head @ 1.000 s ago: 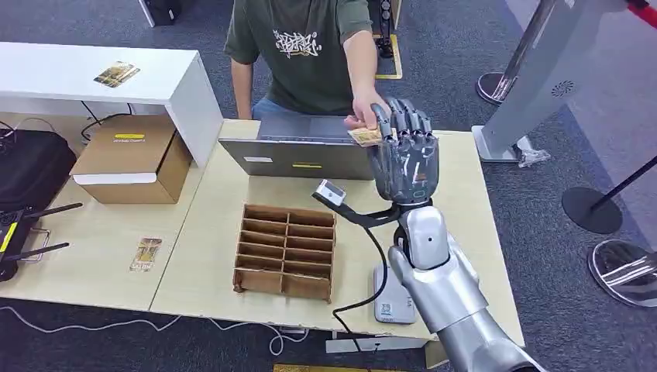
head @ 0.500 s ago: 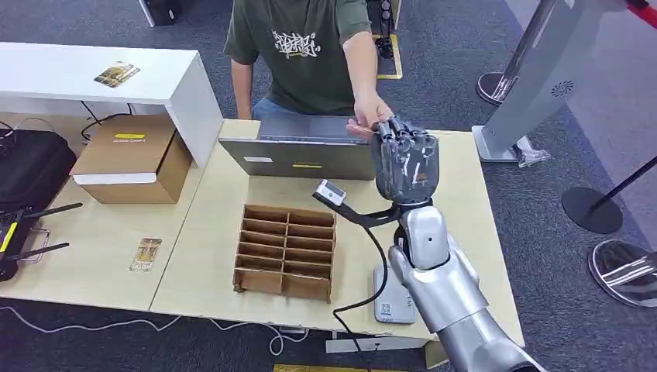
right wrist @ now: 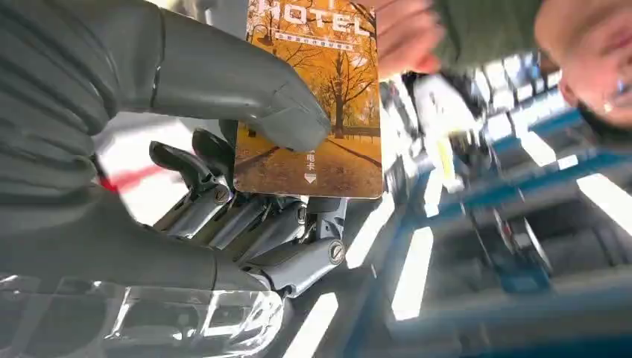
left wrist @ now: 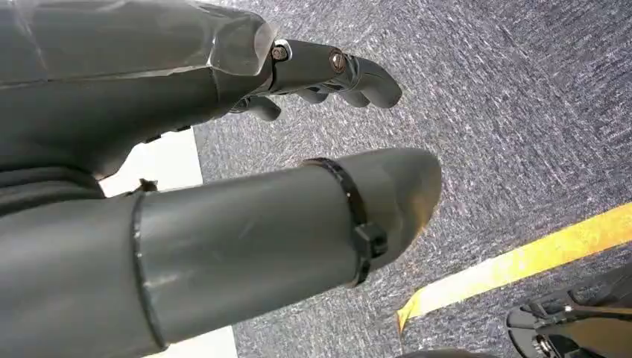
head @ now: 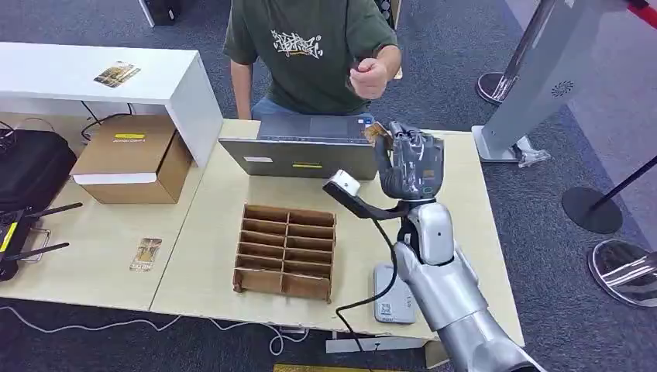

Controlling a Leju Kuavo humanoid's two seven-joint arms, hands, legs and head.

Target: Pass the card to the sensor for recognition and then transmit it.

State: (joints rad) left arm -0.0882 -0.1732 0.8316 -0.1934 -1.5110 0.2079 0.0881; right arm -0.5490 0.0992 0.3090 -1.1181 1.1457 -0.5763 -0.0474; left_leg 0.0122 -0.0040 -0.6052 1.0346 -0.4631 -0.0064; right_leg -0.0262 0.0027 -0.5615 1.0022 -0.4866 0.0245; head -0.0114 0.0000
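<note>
The card (right wrist: 317,97), an orange hotel key card printed with autumn trees, sits pinched in the right hand (head: 409,161): the wrist view shows the thick thumb (right wrist: 246,82) pressing its face against the curled fingers (right wrist: 261,224) behind it. From the head view the card's edge (head: 376,133) peeks out at the hand's 11 o'clock, raised above the far edge of the table (head: 465,201), just past the laptop (head: 306,151).

The person's hand (head: 369,77) is a closed fist at about 11 o'clock from the robot's hand, well apart from the card. So the pickup looks done: the robot alone has the card.

What is left, by my judgement, is the rest of the stated job. The grey reader (head: 390,298), which I take to be the sensor, lies flat on the near table edge at 6 o'clock from the hand, beside the silver forearm, and the card is nowhere near it. The card must go there, then be passed on.

The slotted wooden tray (head: 286,251) stands at 8 o'clock from the hand.

The left hand (left wrist: 223,186) hangs over carpet, fingers loosely curled and apart, holding nothing.
</note>
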